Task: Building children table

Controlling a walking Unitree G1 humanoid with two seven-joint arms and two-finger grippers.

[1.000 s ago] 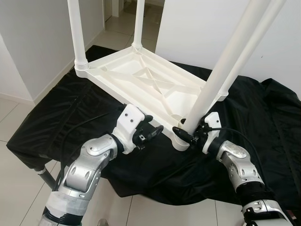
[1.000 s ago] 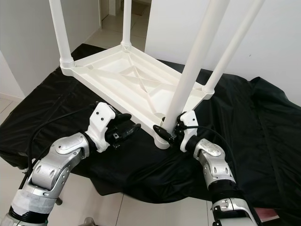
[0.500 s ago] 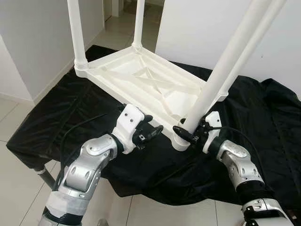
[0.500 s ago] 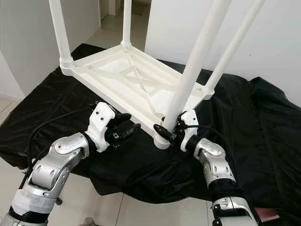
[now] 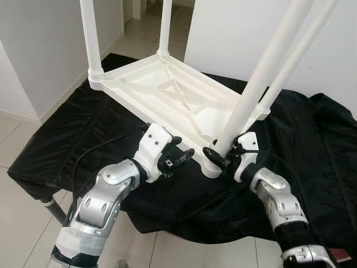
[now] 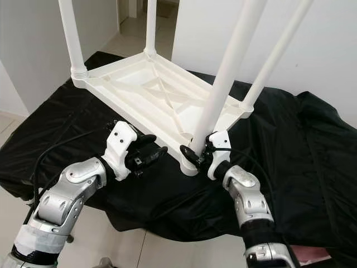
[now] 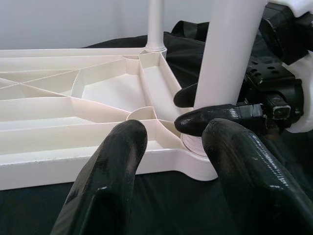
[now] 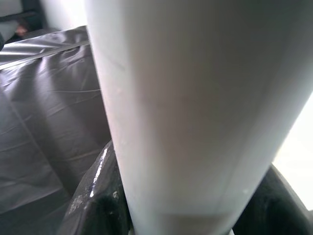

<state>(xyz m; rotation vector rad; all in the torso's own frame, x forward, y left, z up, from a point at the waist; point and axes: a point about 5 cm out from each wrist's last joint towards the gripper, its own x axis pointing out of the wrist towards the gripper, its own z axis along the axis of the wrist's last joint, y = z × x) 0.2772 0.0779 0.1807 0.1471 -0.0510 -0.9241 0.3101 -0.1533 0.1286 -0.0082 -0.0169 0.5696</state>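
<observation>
Right gripper (image 5: pixel 216 158) fingers clamp the table leg (image 5: pixel 251 95), top cropped; left gripper (image 5: pixel 181 158) fingers parted

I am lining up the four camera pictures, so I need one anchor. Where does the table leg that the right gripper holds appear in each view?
Left eye view: the near right table leg rises from its corner socket toward top right.
Right eye view: same leg, centre right.
Left wrist view: white column at upper right.
Right wrist view: the leg runs top to bottom, close up.
Shared landmark: the right gripper clamped at the leg's base.
</observation>
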